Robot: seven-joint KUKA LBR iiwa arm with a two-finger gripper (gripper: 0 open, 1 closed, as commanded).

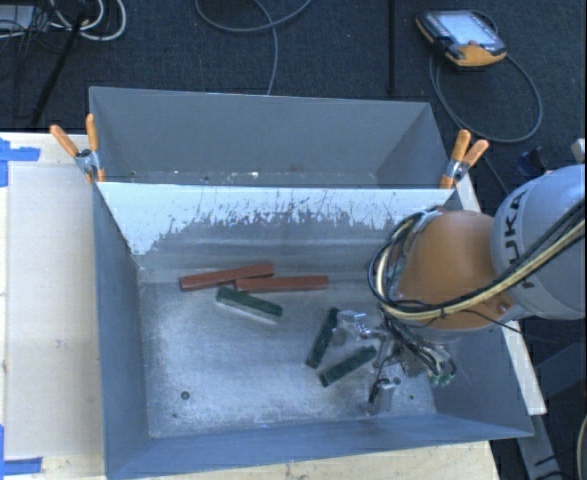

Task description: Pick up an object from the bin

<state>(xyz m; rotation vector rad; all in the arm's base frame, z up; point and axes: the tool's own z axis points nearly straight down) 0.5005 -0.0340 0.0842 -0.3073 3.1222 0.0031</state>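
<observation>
My gripper (367, 357) is low in the bin's front right part, below the orange wrist cover. It is open: one metal fingertip (352, 321) sits farther back and the other (381, 392) is nearer the front wall. A short dark green bar (346, 368) lies on the floor between the two fingers, which stand on either side of it. A second dark green bar (321, 338) lies tilted just left of the far fingertip.
Two red-brown bars (226, 278) (283, 284) lie end to end in the middle of the bin, with another dark green bar (250, 304) just in front of them. The front left floor is bare metal.
</observation>
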